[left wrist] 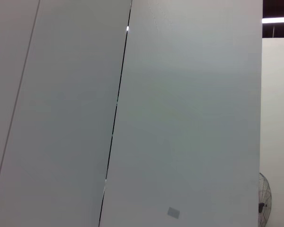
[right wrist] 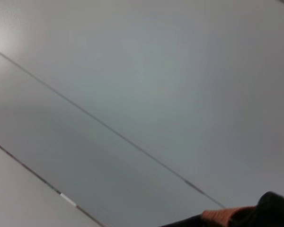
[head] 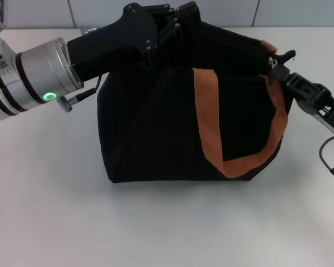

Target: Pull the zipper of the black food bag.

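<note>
Right gripper [head: 277, 60] is seen at the right end of the black food bag [head: 156, 133], its dark fingers closed around the zipper [head: 273, 59], a small silver tab at the bag's top right corner. Behind it, the right arm is stretched in from the lower right edge of the head view, rising toward that corner, with a black cable looped below its wrist. An orange-brown strap handle [head: 211, 133] is draped down the bag's front face and is curved back up to the same corner, just beside the pinched tab. From the right wrist view only a sliver of black fabric and orange webbing [right wrist: 227, 216] is shown against grey wall panels.

Farther back, the left gripper [head: 156, 33] is laid onto the bag's top edge near its left rear; how far its fingers are parted cannot be told, since black parts merge with black fabric. Its silver forearm is extended in from the left edge, a green light lit on the wrist ring. The bag is stood on a white table [head: 44, 211]. Mostly wall panels are shown by the left wrist view.
</note>
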